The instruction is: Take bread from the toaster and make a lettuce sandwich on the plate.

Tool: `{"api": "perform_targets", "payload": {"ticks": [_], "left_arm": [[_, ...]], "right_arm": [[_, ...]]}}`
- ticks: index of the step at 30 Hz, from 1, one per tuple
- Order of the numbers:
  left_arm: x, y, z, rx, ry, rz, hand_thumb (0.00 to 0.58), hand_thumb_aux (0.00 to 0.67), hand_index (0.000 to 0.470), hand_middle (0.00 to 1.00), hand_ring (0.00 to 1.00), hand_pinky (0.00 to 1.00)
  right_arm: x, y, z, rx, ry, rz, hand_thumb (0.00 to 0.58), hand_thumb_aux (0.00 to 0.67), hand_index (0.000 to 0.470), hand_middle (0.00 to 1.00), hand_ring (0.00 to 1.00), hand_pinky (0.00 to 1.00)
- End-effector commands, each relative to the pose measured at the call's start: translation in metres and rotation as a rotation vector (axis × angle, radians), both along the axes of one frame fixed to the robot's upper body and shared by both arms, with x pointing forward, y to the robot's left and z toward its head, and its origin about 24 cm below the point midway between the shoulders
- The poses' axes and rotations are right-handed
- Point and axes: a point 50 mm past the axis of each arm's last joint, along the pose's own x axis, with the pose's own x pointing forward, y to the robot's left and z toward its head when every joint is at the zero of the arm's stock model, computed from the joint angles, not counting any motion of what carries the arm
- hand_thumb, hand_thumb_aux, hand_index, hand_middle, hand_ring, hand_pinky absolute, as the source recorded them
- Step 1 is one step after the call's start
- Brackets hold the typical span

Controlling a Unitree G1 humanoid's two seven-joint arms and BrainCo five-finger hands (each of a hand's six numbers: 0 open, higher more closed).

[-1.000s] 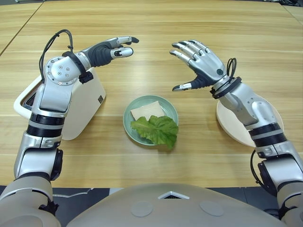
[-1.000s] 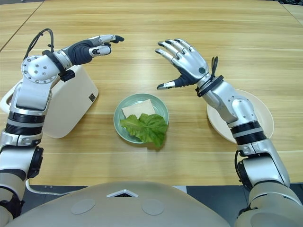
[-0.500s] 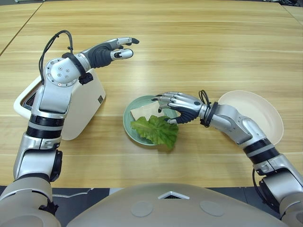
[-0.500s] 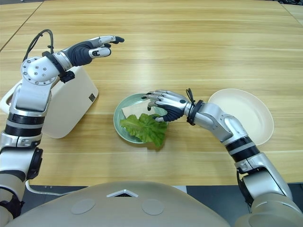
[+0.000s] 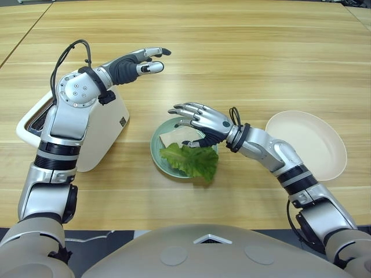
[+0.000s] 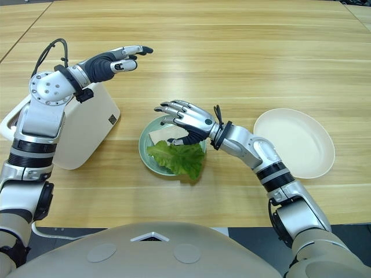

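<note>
Right hand shifted left, bread beneath fingers

Green lettuce, pale bread – teal plate; cream toaster, cream plate – wood-grain table.

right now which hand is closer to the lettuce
Right. The right hand is over the plate, beside the lettuce; the left hand is off beyond the toaster.
</note>
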Motion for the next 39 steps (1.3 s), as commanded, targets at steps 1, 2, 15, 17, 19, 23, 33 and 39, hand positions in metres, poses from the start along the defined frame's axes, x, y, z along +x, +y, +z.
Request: {"api": "perform_targets", "payload": {"ticks": [1, 2, 15, 17, 19, 23, 33, 39], "left_arm": [[0.000, -0.002, -0.006, -0.001, 0.019, -0.005, 0.000, 0.000, 0.000, 0.00, 0.00, 0.00], [0.000, -0.003, -0.006, -0.001, 0.020, -0.007, 0.000, 0.000, 0.000, 0.00, 0.00, 0.00], [0.000, -0.005, -0.007, -0.002, 0.020, -0.010, 0.000, 0.000, 0.000, 0.00, 0.00, 0.00], [0.000, -0.005, -0.007, -0.002, 0.020, -0.010, 0.000, 0.000, 0.000, 0.00, 0.00, 0.00], [0.001, -0.006, -0.007, -0.002, 0.020, -0.011, 0.000, 0.000, 0.000, 0.00, 0.00, 0.00], [0.001, -0.007, -0.008, -0.001, 0.022, -0.010, 0.000, 0.000, 0.000, 0.00, 0.00, 0.00], [0.002, -0.007, -0.010, 0.001, 0.027, -0.010, 0.000, 0.000, 0.000, 0.00, 0.00, 0.00], [0.003, -0.008, -0.011, 0.001, 0.030, -0.011, 0.000, 0.000, 0.000, 0.00, 0.00, 0.00]], "right_arm": [[0.004, 0.005, -0.010, -0.020, 0.060, -0.003, 0.297, 0.202, 0.142, 0.00, 0.00, 0.00], [0.005, 0.005, -0.012, -0.024, 0.072, -0.006, 0.278, 0.187, 0.131, 0.00, 0.00, 0.00], [0.006, 0.012, -0.033, -0.104, 0.137, 0.005, 0.325, 0.226, 0.159, 0.00, 0.00, 0.00], [0.005, 0.012, -0.034, -0.108, 0.136, 0.011, 0.363, 0.260, 0.182, 0.00, 0.00, 0.00], [0.003, 0.012, -0.035, -0.109, 0.132, 0.020, 0.443, 0.344, 0.241, 0.00, 0.00, 0.00], [0.001, 0.014, -0.035, -0.099, 0.123, 0.033, 0.498, 0.418, 0.293, 0.00, 0.00, 0.00], [0.001, 0.012, -0.031, -0.072, 0.110, 0.023, 0.580, 0.670, 0.470, 0.00, 0.00, 0.00], [0.008, 0.008, -0.013, 0.008, 0.086, -0.016, 0.580, 0.670, 0.470, 0.00, 0.00, 0.00]]}}
